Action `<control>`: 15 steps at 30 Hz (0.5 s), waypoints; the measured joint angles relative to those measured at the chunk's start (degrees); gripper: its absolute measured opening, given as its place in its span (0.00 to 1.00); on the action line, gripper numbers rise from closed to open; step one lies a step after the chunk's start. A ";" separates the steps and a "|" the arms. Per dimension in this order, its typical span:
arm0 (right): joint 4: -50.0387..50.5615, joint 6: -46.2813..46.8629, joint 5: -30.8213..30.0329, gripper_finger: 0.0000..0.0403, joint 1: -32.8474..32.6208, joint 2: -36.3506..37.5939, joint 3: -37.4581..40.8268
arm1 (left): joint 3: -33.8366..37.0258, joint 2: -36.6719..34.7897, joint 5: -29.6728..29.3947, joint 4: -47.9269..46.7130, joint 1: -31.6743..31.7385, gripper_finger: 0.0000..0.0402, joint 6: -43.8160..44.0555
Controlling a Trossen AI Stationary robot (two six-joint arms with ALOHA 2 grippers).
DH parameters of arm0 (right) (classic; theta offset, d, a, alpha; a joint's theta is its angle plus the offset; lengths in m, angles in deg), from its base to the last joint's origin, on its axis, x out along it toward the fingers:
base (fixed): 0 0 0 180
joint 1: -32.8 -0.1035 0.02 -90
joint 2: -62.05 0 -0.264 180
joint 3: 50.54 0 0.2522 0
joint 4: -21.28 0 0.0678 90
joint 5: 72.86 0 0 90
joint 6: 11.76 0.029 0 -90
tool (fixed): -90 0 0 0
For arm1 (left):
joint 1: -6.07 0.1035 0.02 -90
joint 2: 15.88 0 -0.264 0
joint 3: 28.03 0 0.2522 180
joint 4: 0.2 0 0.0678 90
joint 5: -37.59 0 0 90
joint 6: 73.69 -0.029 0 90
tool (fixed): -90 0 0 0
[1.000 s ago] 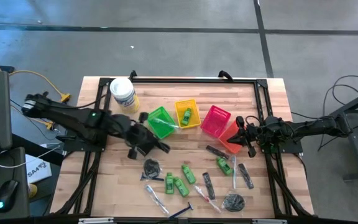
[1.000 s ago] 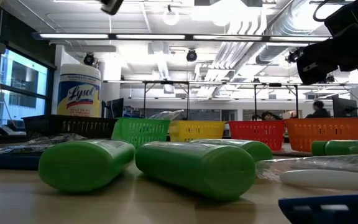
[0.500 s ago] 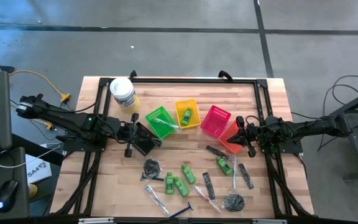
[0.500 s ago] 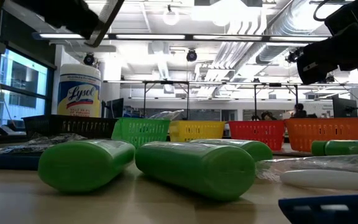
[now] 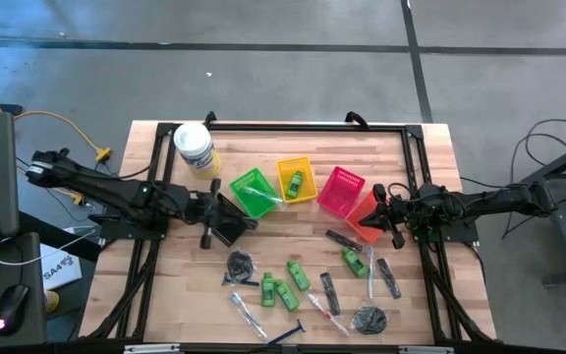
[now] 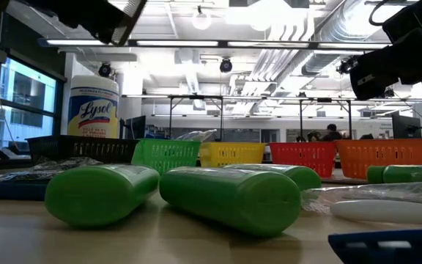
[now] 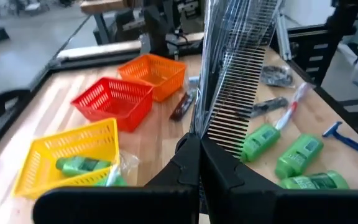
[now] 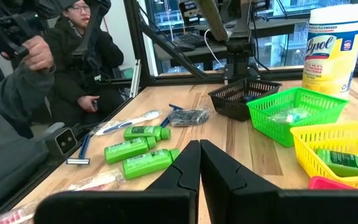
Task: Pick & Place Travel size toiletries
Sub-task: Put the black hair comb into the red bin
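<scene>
My left gripper [image 7: 199, 142] is shut on a black comb in a clear wrapper [image 7: 241, 87]. It hovers at the table's left middle [image 5: 236, 218], over a black basket [image 8: 244, 96] beside the green basket [image 5: 254, 193]. My right gripper [image 8: 199, 146] is shut on nothing and waits above the orange basket [image 5: 367, 218]. Loose on the near half of the table lie green bottles [image 5: 285, 287], combs [image 5: 389, 278], dark coiled bundles [image 5: 240, 264], clear tubes [image 5: 369, 265] and a blue razor [image 5: 288, 333]. One green bottle [image 5: 293, 182] lies in the yellow basket [image 5: 308, 169]. My left gripper pinches one end of the wrapped comb [image 7: 197, 124] between its two fingers. The fingers point nearly level toward the table's right side and run along the comb. The comb sticks out past the fingertips with its teeth [image 7: 238, 106] to one side, clear of the table.
A white Lysol tub [image 5: 195, 147] stands at the far left. A red basket [image 5: 340, 190] sits between the yellow and orange ones. A black frame [image 5: 416, 177] borders the work area. A seated person [image 8: 79, 56] and another person's arm [image 8: 17, 81] show beyond the table.
My left gripper has drawn back toward the table's left edge and come down, rolling a little, with the comb still in its fingers. In the low view it has come into the top left corner.
</scene>
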 joint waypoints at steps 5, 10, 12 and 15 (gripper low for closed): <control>0.00 -0.04 0.00 0.01 0.00 0.01 -0.01 | -0.82 6.23 -0.32 5.15 0.01 0.00 4.07; -0.18 0.18 0.00 0.01 0.00 0.00 0.00 | -8.17 15.26 -0.29 6.80 0.19 0.00 7.18; -0.44 0.82 0.01 0.01 0.00 0.01 -0.02 | -12.48 18.66 1.31 5.67 1.18 0.00 7.36; -0.44 0.97 0.32 0.01 -0.01 0.01 -0.02 | -18.79 23.11 3.16 2.85 3.15 0.00 8.04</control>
